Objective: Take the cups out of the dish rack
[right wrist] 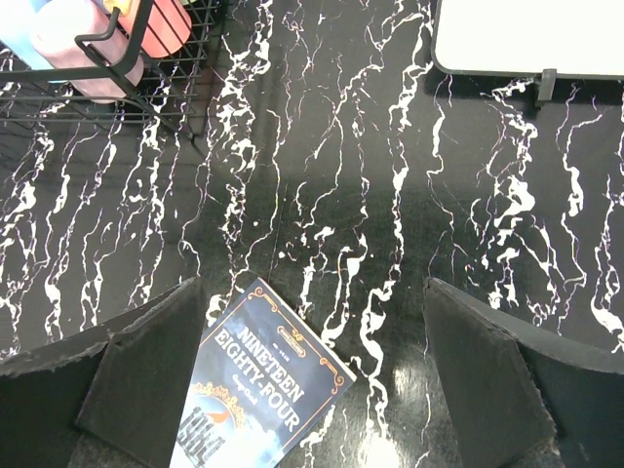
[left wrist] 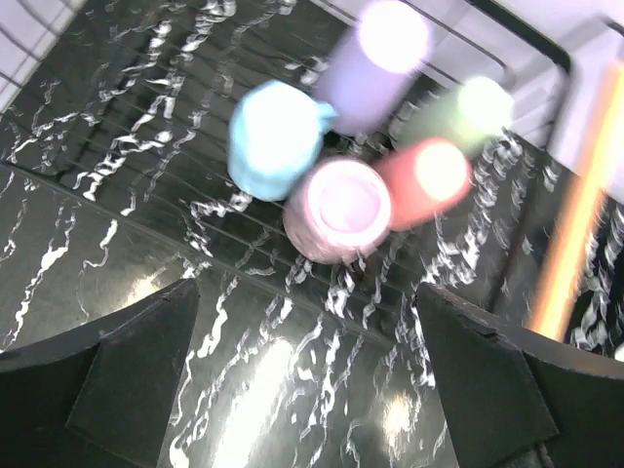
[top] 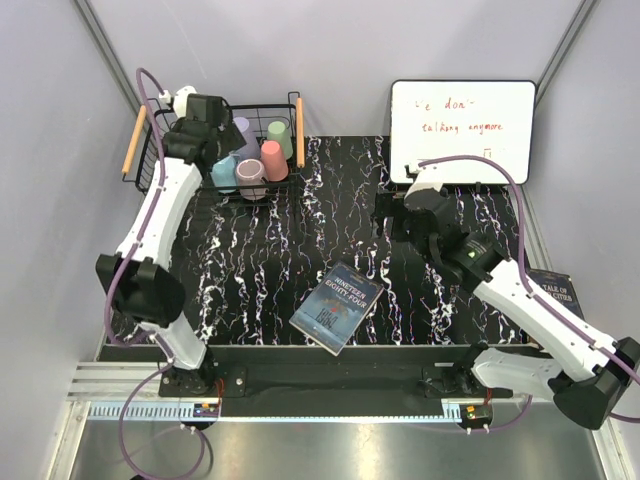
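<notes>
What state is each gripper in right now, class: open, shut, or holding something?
Left gripper: open, holding nothing.
Right gripper: open, holding nothing.

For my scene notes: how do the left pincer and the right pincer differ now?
The left pincer hangs over the dish rack, facing the cups; the right pincer hangs over the marbled mat, near a book. The left pincer is far left, the right pincer near the whiteboard. Both are open and hold nothing.
</notes>
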{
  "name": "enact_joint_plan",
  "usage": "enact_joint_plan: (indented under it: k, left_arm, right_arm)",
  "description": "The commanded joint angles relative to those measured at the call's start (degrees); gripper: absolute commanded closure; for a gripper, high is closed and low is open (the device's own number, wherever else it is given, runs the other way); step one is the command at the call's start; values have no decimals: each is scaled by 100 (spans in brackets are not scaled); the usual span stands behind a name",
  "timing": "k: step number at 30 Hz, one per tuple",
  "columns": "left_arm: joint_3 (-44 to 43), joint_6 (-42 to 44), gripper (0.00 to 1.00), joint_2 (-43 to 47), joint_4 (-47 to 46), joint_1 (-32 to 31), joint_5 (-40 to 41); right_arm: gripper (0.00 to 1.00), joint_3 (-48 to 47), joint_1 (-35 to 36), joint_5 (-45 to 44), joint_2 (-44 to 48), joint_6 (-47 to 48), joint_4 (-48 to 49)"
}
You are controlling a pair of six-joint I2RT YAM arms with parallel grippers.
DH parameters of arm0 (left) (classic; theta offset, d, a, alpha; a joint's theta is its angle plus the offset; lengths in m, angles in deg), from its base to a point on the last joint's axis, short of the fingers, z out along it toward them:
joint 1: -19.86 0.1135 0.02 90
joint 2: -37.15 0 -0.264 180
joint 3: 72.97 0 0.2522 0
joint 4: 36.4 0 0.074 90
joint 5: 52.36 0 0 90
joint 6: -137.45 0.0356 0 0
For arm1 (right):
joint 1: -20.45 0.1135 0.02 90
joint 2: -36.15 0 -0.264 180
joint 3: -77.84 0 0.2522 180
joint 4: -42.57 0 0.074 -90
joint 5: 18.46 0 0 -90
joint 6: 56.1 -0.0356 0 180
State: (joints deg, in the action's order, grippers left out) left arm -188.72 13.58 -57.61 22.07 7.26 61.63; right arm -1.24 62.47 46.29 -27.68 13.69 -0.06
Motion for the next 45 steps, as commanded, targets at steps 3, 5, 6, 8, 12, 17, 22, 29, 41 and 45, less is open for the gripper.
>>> enact_joint_plan:
  k: [3, 5, 6, 8, 12, 17, 22, 29, 41, 45]
  left_arm:
    - [-917, -322, 1, -1096, 565, 398, -131]
    - [-1023, -287, 1, -1421, 565, 512, -140]
    - [-1163, -278, 1, -1553, 565, 548, -131]
    - [-1366, -182, 1, -1938, 539, 627, -140]
    - [-2068, 12, 1, -2555, 469, 697, -8]
    - [-2377, -146, 1, -2986, 329, 899, -280]
    - [-2518, -76, 1, -3399, 126, 996, -421]
    - [-2606, -15, 1, -3813, -120, 1032, -790]
    - [-2475, -15, 10, -3998, -287, 1032, -1002]
    - [-2290, 38, 69, -3857, -357, 1032, -949]
  right_arm:
    - [0, 63, 34, 109, 292, -150, -93]
    - [0, 72, 34, 100, 310, -150, -102]
    - [0, 72, 34, 100, 301, -150, -111]
    - [0, 63, 34, 135, 284, -194, -102]
    - [0, -7, 26, 82, 170, -177, -102]
    - [0, -69, 26, 21, 20, -80, -85]
    - [0, -104, 34, 91, -173, -80, -32]
    - [0, -218, 34, 38, -525, -10, 12]
    - [0, -218, 26, 21, -885, -1, 144]
    - [0, -192, 26, 47, -912, -18, 170]
